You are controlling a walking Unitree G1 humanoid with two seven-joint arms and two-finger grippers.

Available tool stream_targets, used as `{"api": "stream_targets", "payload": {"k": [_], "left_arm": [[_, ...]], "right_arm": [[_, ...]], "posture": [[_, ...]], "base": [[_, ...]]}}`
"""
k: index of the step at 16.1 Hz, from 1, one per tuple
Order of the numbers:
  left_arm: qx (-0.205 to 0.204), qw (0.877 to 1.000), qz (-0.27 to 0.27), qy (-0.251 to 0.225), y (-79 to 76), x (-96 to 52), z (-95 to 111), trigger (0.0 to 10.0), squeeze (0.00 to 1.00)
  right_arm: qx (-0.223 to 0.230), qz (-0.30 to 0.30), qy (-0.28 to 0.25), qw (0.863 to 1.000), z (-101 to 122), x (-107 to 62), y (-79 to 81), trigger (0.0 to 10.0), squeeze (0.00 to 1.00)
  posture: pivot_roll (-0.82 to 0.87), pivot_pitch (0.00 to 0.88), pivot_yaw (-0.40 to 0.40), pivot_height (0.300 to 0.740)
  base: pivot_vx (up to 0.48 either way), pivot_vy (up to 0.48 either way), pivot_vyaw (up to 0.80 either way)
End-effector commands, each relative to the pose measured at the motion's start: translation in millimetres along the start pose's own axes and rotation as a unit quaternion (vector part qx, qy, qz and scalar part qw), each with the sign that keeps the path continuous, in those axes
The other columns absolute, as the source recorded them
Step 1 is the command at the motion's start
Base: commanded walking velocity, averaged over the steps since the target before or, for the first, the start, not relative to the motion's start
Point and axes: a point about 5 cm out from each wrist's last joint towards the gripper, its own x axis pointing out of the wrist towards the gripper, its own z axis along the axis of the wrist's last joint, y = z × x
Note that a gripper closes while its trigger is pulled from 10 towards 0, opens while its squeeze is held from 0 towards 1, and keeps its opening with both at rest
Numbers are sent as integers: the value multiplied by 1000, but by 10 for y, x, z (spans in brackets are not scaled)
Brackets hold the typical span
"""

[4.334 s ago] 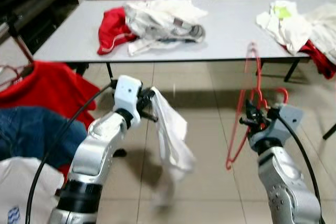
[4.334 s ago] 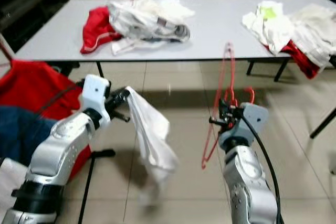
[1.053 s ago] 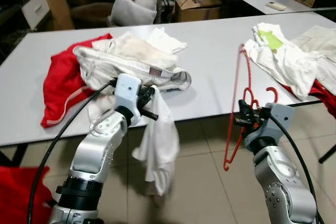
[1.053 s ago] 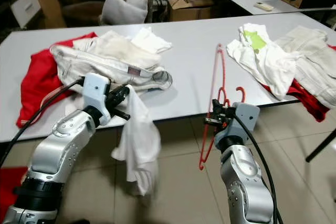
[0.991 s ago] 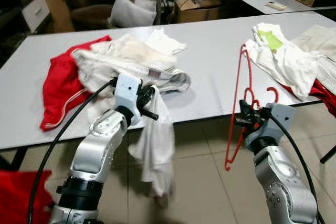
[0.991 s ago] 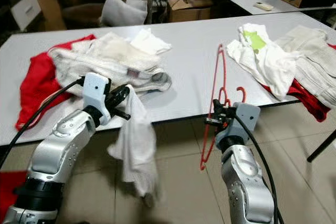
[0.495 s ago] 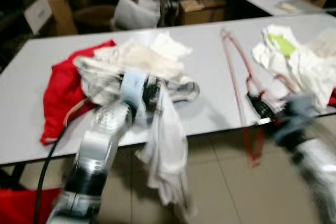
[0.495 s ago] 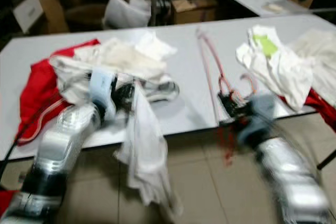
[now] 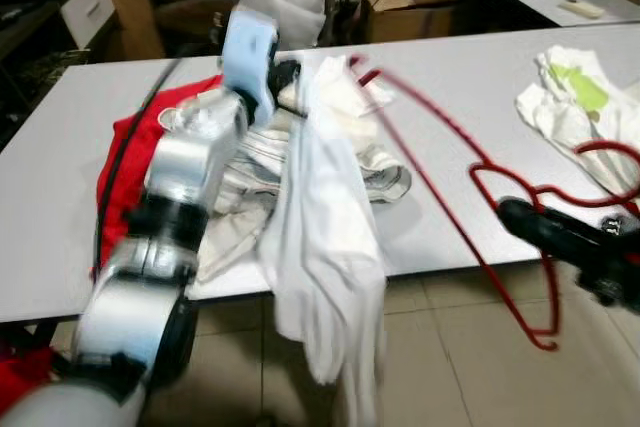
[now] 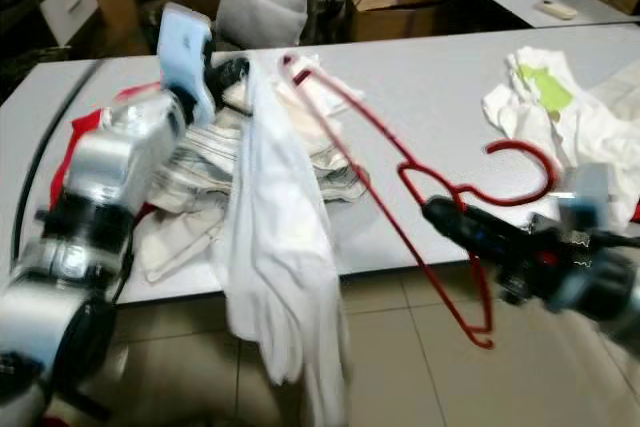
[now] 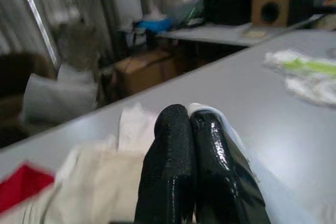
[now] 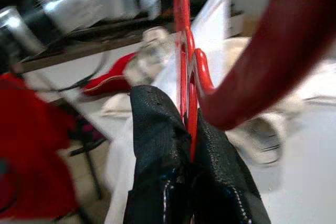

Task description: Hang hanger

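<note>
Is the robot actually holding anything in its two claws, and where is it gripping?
Yes. The left gripper pinches the white garment at its top edge; the right gripper clamps the red hanger near the base of its hook.

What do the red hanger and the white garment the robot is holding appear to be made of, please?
The red hanger looks like thin wire with a glossy red coating, probably plastic over metal: slim, rigid, shiny rod. The white garment, pinched in the left gripper, looks like soft, matte, light woven fabric, possibly cotton: it drapes limply in folds.
</note>
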Motion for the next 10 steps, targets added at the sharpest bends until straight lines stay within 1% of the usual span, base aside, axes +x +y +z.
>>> {"api": "stream_targets", "payload": {"k": [1,3,4,6,7,8,9,10], "left_arm": [[19,1000,14,-21,132,18,177,10000,0],[26,999,17,-39,243,36,368,10000,0],[32,998,13,-47,282,42,459,10000,0],[32,997,3,-67,337,70,642,10000,0],[27,997,-12,-77,322,76,734,10000,0],[24,996,-17,-81,316,82,762,10000,0],[8,994,-44,-98,253,88,882,10000,0],[-7,990,-83,-115,145,96,1006,10000,0]], "right_arm": [[1,48,15,999,62,-21,64,10000,0],[8,83,73,994,13,-33,65,10000,0],[7,91,100,991,-15,-34,41,10000,0],[-3,104,137,985,-40,-10,-22,10000,0],[-15,105,158,982,-67,31,-55,10000,0],[-20,106,166,980,-75,42,-66,10000,0],[-34,107,185,976,-110,106,-108,10000,0],[-47,116,187,974,-133,216,-131,10000,0]], "posture": [[-229,0,41,719],[-223,0,33,719],[-218,0,27,719],[-204,0,20,719],[-203,0,20,719],[-203,0,20,719],[-202,0,18,719],[-200,0,18,719]], "base": [[0,0,0],[0,0,0],[0,0,0],[0,0,0],[0,0,0],[0,0,0],[0,0,0],[0,0,0]]}}
